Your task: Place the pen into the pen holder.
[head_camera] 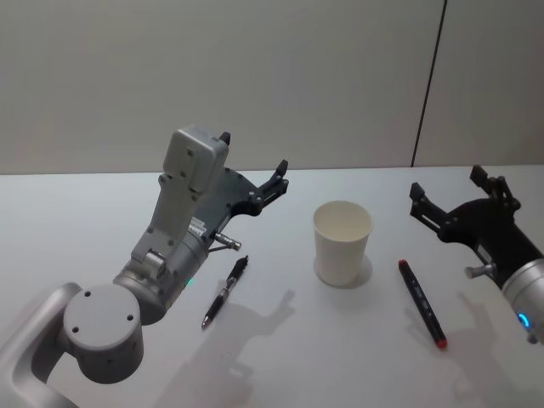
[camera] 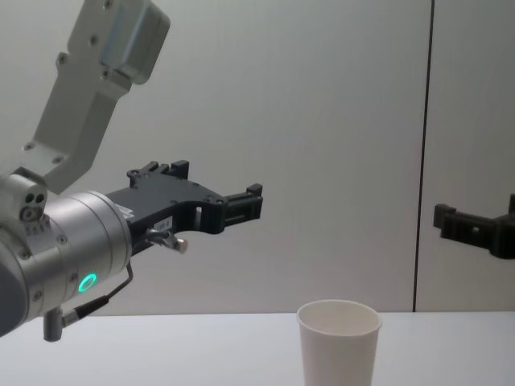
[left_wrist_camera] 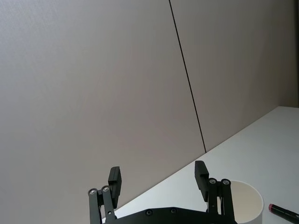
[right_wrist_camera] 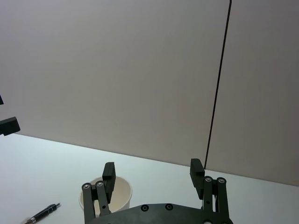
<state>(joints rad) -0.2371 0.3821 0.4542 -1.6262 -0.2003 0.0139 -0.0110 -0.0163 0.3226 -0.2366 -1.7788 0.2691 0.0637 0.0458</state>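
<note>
Two pens lie on the white table point(head_camera: 280, 357). A slim black click pen point(head_camera: 224, 291) point(right_wrist_camera: 44, 213) lies left of the pen holder, and a thicker black pen with a red end point(head_camera: 422, 303) point(left_wrist_camera: 284, 211) lies to its right. The pen holder, a white paper cup point(head_camera: 342, 242) point(camera: 339, 342) point(left_wrist_camera: 247, 205) point(right_wrist_camera: 122, 193), stands upright and looks empty. My left gripper point(head_camera: 252, 153) point(camera: 219, 189) point(left_wrist_camera: 158, 176) hangs open above the table, up and left of the cup. Right of the cup my right gripper point(head_camera: 447, 182) point(right_wrist_camera: 152, 171) point(camera: 479, 215) is raised and open too. Neither holds anything.
A plain grey wall with a dark vertical seam point(head_camera: 429, 81) rises behind the table's far edge. The left arm's large grey elbow joint point(head_camera: 100, 331) sits low at the front left, near the click pen.
</note>
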